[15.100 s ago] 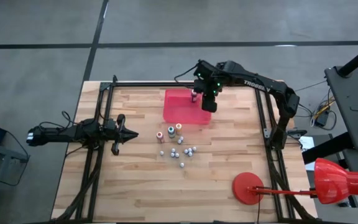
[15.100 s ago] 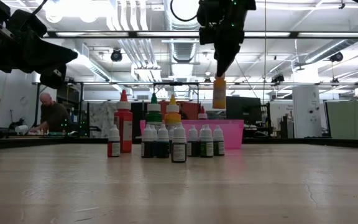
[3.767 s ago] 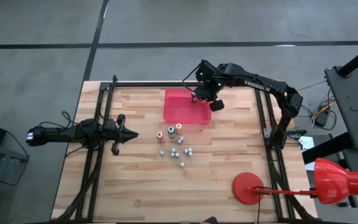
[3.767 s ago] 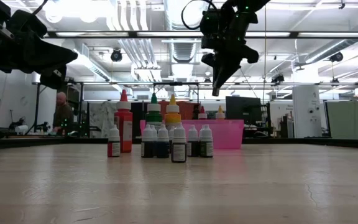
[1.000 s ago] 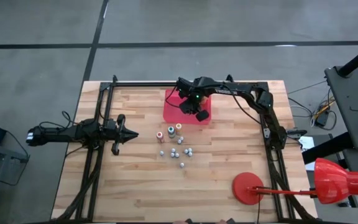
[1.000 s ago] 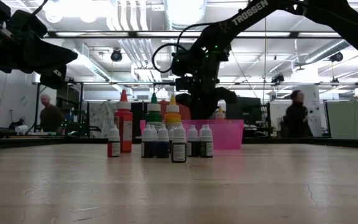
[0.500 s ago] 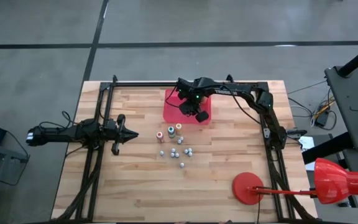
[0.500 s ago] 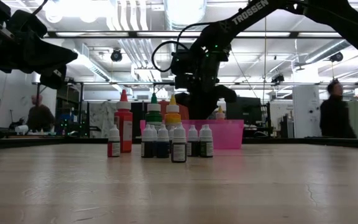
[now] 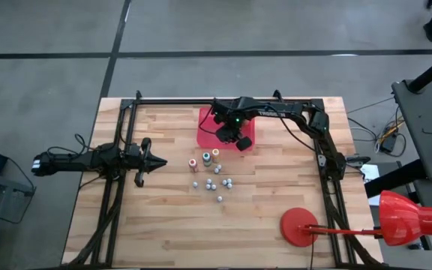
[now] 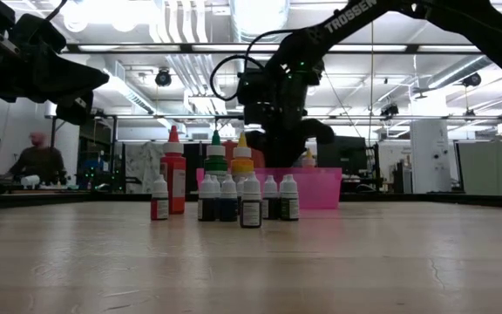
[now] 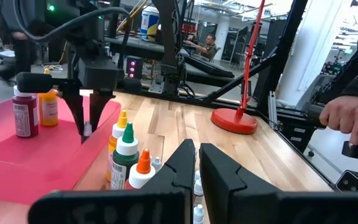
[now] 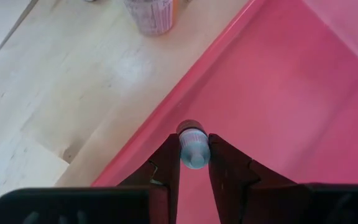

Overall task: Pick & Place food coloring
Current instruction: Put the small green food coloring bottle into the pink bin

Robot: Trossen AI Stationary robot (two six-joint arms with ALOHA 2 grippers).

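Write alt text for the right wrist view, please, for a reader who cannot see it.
The right gripper holds a small bottle with a pale blue cap between its dark fingers, over the pink tray near its edge. Beyond lies the wooden table.

- The tray [image 9: 210, 135] lies at the table's [image 9: 163, 225] far middle, toward the right arm's side.
- The right gripper [image 12: 194, 163] hangs over the tray's near edge, clamping a small bottle [image 12: 193, 146].
- Two bottles [image 11: 33, 109] stand in the tray.
- The bottle cluster [image 9: 212, 174] stands on the table just before the tray.
- The left gripper [image 9: 158, 162] waits left of the cluster, fingers together.
- A round stand base [image 9: 299, 227] sits at the near right.
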